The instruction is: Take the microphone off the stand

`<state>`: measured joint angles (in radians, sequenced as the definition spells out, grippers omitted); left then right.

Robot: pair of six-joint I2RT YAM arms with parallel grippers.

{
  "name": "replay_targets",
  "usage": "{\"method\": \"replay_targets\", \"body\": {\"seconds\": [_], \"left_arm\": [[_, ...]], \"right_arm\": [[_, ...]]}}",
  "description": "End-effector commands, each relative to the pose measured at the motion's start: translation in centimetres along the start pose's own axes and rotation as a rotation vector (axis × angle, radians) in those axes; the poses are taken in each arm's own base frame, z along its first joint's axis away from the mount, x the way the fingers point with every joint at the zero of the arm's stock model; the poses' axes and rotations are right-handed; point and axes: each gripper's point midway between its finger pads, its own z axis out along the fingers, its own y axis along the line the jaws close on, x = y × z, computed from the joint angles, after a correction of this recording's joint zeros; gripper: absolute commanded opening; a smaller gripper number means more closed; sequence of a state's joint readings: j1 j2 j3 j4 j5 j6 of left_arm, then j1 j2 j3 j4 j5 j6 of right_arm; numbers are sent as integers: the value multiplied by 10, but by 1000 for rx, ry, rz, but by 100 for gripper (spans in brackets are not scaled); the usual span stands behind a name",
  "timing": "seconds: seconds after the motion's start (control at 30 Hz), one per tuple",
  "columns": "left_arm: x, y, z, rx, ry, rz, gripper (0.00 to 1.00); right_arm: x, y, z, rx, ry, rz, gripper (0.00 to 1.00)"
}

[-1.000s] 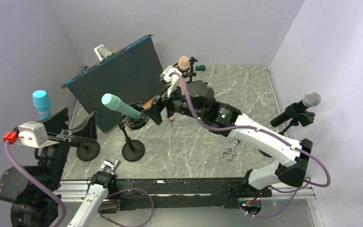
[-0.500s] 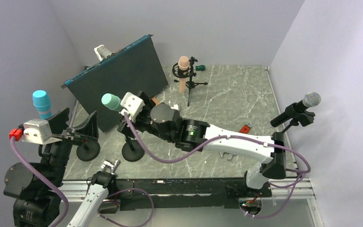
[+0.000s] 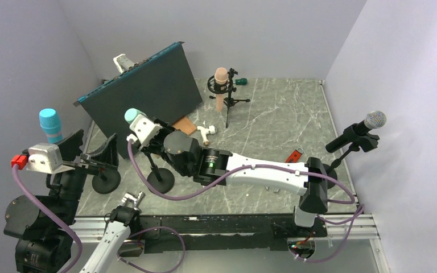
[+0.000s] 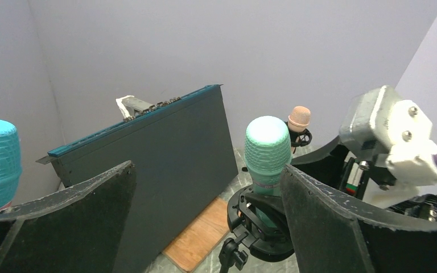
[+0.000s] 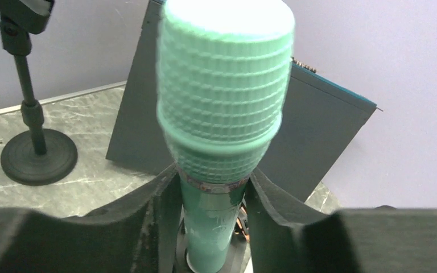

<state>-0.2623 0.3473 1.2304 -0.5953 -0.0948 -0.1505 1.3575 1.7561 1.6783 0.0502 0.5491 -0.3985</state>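
From above, the mint-green microphone (image 3: 131, 116) sits tilted in its stand (image 3: 160, 181) on the left side of the desk (image 3: 273, 114), in front of a dark panel (image 3: 142, 94). The right claw (image 3: 151, 141) reaches it below the head, though the wrist camera masks its grip here. The left claw (image 3: 91, 150) hangs spread wide, holding nothing, beside a blue microphone (image 3: 49, 124). The left wrist view adds what the overhead view hides: the microphone's handle drops into a black ring mount (image 4: 257, 224) on the stand, seen between that claw's parted fingers (image 4: 68, 219). Only the right wrist view shows the grasp. Both fingers (image 5: 148, 222) are closed against the handle just under the head, and the microphone's lower end is seated in the mount.
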Motion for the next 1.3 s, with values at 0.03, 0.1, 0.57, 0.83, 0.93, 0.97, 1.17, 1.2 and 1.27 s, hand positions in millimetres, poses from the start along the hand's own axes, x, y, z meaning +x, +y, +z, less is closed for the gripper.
{"method": "replay_targets", "body": {"seconds": [0.03, 0.1, 0.57, 0.83, 0.93, 0.97, 1.17, 1.2, 1.27], "left_arm": [[-11, -1, 0, 3, -34, 5, 99], [-11, -3, 1, 13, -33, 2, 100], [-13, -5, 0, 23, -30, -12, 99], [-9, -9, 4, 44, -20, -24, 100], [-5, -10, 5, 46, -5, -20, 100], [-3, -9, 6, 44, 2, -19, 99], [1, -10, 8, 49, 12, -18, 99], [1, -11, 9, 50, 13, -20, 99], [5, -11, 11, 52, 20, -24, 99]], "right_arm": [[-57, -21, -7, 77, -125, 34, 35], [-71, -28, -9, 95, -147, 20, 30], [-203, -128, -83, 179, -452, 183, 19], [-130, -213, -119, 289, -377, 388, 11], [-76, -239, -124, 338, -282, 441, 11], [-59, -246, -128, 360, -251, 458, 10], [86, -242, -132, 435, 113, 509, 6], [111, -244, -134, 452, 176, 521, 5], [155, -240, -137, 463, 306, 546, 3]]}}
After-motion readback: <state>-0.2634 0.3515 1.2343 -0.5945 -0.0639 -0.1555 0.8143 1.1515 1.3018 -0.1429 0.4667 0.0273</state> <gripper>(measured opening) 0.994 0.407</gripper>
